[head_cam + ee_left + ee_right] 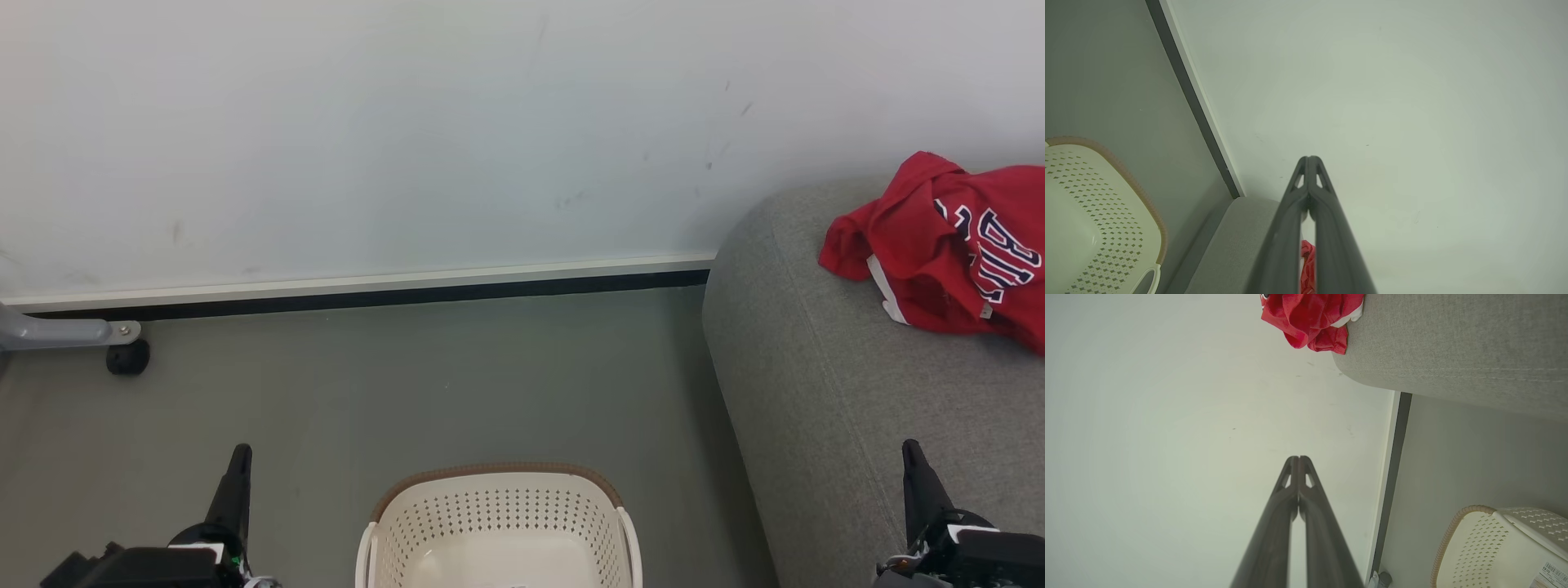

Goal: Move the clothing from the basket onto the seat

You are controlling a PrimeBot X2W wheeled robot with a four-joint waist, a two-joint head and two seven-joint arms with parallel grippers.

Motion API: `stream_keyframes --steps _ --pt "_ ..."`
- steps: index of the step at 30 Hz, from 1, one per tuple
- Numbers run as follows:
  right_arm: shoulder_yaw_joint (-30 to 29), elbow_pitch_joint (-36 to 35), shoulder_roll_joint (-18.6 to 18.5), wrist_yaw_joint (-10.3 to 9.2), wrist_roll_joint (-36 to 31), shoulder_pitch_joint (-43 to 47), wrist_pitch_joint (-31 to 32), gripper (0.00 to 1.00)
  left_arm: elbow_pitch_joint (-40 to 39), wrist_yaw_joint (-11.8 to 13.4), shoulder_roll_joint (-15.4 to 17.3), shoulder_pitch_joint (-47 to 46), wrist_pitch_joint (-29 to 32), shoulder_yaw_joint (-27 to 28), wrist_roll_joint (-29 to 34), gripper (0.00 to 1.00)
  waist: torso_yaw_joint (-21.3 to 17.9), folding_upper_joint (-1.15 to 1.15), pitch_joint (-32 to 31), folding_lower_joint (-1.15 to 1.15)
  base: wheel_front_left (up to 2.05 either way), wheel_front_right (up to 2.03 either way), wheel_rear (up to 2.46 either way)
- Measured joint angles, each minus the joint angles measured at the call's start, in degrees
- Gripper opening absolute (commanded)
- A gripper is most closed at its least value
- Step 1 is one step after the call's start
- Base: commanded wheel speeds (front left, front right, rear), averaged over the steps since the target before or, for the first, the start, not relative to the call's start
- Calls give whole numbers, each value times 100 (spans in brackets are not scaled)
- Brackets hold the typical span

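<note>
Red clothing (951, 245) with navy-and-white lettering and white trim lies bunched on the grey seat (824, 384) at the right; it also shows as clothing (1312, 318) on the seat (1453, 343) and as a red sliver of clothing (1308, 265) between my left fingers' bases. The cream basket (498, 523) with its brown rim stands on the floor at bottom centre, and what I see of its inside holds no garment. My left gripper (240, 454) is shut at lower left of the basket. My right gripper (911, 449) is shut over the seat's front. Neither holds anything.
A pale wall (408, 139) with a dark baseboard runs behind the grey floor (408, 384). A grey metal leg with a black caster (126, 357) stands at the far left by the wall. A paper label (1551, 573) lies inside the basket.
</note>
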Motion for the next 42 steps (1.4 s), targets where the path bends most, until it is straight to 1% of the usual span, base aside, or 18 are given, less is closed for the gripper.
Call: stream_keyframes --steps 42 --pt "0 0 1 0 1 0 0 0 4 -1 -1 -1 0 -1 -1 0 0 0 0 0 0 0 0"
